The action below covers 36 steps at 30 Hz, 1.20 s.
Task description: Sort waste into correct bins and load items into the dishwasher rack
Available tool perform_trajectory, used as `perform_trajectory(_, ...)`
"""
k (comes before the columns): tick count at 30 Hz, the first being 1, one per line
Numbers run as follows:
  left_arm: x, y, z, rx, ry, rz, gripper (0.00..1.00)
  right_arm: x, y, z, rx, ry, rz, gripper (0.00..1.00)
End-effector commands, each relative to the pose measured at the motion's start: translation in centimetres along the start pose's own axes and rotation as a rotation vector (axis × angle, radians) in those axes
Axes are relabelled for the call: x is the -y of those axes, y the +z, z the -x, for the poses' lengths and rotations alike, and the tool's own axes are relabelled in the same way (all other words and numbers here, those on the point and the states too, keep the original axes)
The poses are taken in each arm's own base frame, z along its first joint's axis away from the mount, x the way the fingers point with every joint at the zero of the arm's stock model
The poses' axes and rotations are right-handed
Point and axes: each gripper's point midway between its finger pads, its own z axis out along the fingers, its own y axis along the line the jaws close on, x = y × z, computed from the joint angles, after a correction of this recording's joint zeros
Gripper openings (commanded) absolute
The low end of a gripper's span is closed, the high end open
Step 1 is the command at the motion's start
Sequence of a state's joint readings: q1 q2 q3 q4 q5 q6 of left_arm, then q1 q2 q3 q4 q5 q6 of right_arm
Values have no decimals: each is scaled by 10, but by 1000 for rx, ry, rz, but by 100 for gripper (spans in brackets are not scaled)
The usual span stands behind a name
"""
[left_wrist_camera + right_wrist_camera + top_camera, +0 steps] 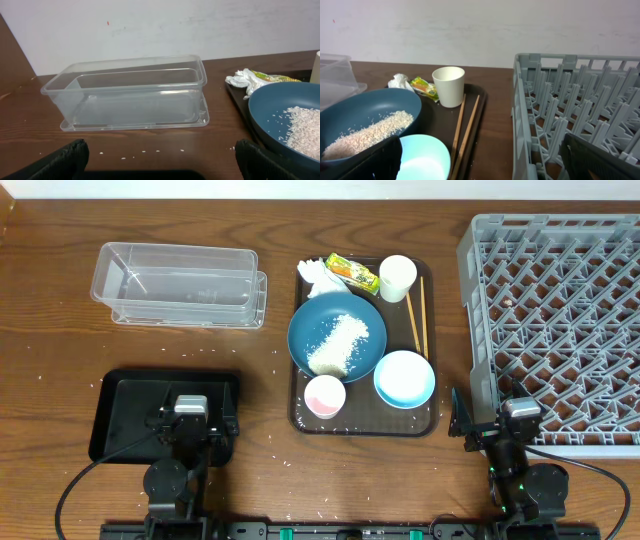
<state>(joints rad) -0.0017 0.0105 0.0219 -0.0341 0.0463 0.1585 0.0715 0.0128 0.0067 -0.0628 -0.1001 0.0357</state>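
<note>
Rice grains [338, 345] lie heaped on the dark blue plate [312, 320], which shares the brown tray [300, 418] at the middle of the desk [60, 300] with napkin [318, 273], wrapper [352, 273], white cup [397, 277], chopsticks [416, 310], bowl [404, 378] and pink cup [324, 395]. The rack [560, 320] fills the desk's right edge. The clear tub [180, 283] sits far left and the black tray [125, 415] near left. I see 2 pincers, both spread wide and empty: the left pincer [160, 162] over the black tray, the right pincer [480, 160] beside the rack's near corner.

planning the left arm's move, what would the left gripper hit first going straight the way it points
Probably the clear tub, dead ahead of the left gripper; only table with stray rice grains lies between.
</note>
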Motion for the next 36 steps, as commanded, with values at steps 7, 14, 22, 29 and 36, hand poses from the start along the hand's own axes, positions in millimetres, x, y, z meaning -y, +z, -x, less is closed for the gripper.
perform_trajectory(7, 7, 1, -15, -43, 12, -40, 96, 4, 0, 0, 1, -17, -18, 99)
perform_trajectory(14, 30, -1, -10, -17, 10, -173, 96, 4, 0, 0, 1, -17, -18, 99)
perform_trajectory(22, 93, -28, 21, 102, -61, -580, 96, 4, 0, 0, 1, -17, -18, 99)
perform_trajectory(29, 148, -97, 53, 296, 55, -1073, 96, 4, 0, 0, 1, -17, -18, 99)
perform_trajectory(36, 145, -114, 87, 517, 193, -1053, 96, 4, 0, 0, 1, -17, -18, 99)
